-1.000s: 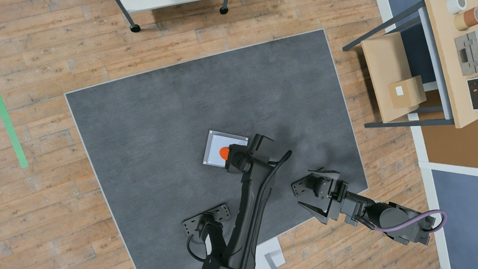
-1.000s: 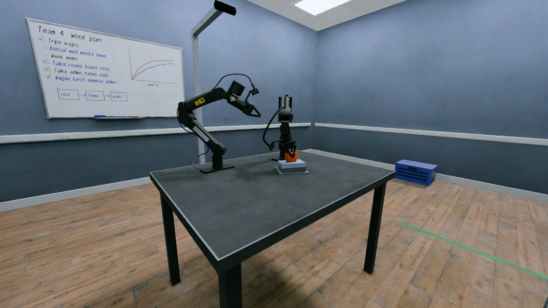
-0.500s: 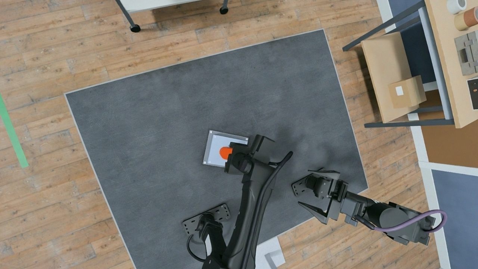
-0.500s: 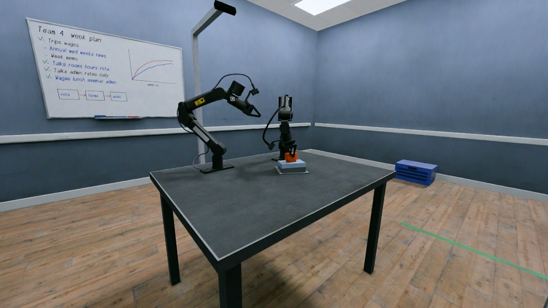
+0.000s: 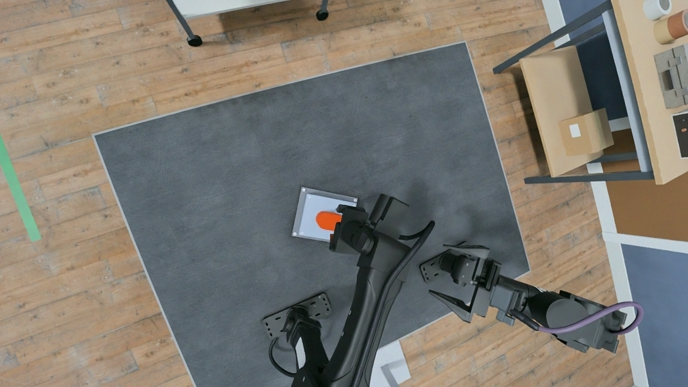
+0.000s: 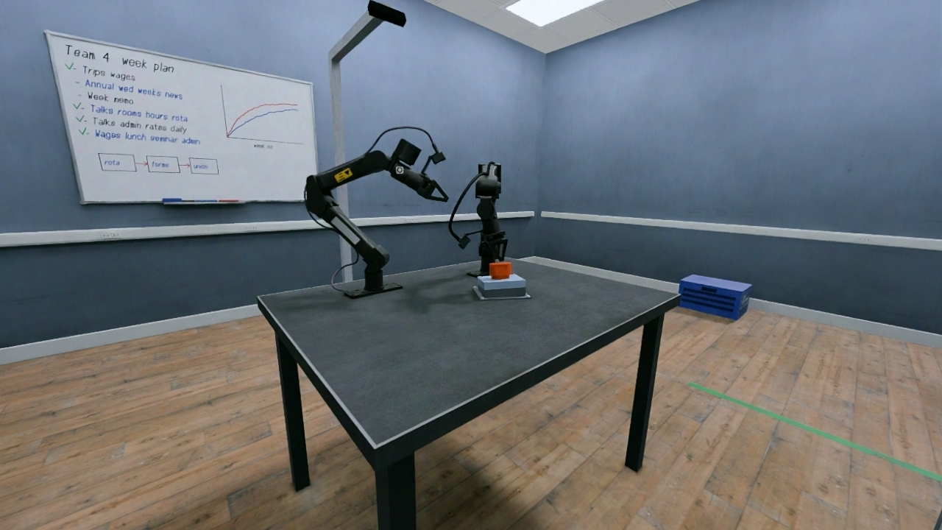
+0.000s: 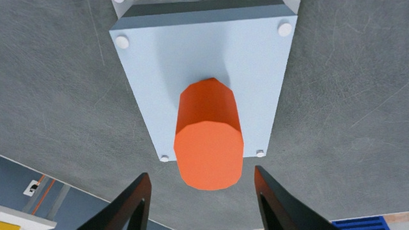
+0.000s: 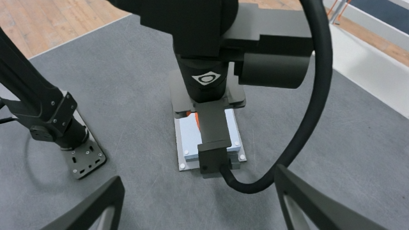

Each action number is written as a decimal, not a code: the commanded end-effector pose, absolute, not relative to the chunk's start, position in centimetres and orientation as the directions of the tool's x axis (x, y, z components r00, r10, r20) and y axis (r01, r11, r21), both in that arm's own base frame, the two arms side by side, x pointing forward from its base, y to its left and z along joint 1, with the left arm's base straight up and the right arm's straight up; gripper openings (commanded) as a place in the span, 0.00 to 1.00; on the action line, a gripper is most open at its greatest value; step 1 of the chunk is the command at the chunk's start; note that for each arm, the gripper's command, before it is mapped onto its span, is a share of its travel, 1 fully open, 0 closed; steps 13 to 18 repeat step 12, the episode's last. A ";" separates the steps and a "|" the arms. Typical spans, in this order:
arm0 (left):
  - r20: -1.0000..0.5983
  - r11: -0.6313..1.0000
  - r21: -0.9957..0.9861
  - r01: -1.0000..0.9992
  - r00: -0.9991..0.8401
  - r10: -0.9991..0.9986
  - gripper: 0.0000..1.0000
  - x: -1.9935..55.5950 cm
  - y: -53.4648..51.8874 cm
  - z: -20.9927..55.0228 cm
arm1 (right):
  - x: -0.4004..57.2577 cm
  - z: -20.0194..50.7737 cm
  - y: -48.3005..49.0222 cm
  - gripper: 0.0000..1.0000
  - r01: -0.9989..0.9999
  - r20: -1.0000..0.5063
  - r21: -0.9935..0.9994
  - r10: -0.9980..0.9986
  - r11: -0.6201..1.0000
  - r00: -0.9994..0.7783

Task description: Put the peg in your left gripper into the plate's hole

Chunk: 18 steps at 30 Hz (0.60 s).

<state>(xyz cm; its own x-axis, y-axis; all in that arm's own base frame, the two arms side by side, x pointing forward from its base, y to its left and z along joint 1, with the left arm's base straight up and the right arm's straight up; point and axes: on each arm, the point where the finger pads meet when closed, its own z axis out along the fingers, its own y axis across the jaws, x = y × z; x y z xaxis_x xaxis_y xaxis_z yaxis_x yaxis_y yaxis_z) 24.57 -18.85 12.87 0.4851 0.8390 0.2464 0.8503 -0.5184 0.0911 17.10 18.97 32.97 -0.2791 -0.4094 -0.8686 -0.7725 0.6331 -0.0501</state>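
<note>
My left gripper (image 5: 337,226) (image 6: 498,254) (image 7: 201,176) (image 8: 208,106): open, nothing gripped. Orange peg (image 5: 328,221) (image 6: 500,269) (image 7: 209,154) (image 8: 197,121) just ahead of my fingertips, between their lines, clear of both. Beyond and below it, the pale blue plate (image 5: 307,207) (image 6: 502,283) (image 7: 255,67) (image 8: 190,137); peg protrudes above the plate, depth in the hole unclear. My right gripper (image 5: 438,268) (image 6: 445,196): wide open, well apart from the peg.

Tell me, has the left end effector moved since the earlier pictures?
Yes. Against the plate in the top view, the left end effector has shifted picture-right, uncovering more orange peg.
</note>
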 end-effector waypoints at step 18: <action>0.239 -0.508 0.080 0.858 0.478 0.845 0.71 24.2 -18.5 13.0 | 16.7 33.8 18.7 1.00 -0.772 -0.875 -0.046 -0.398 0.634 -0.276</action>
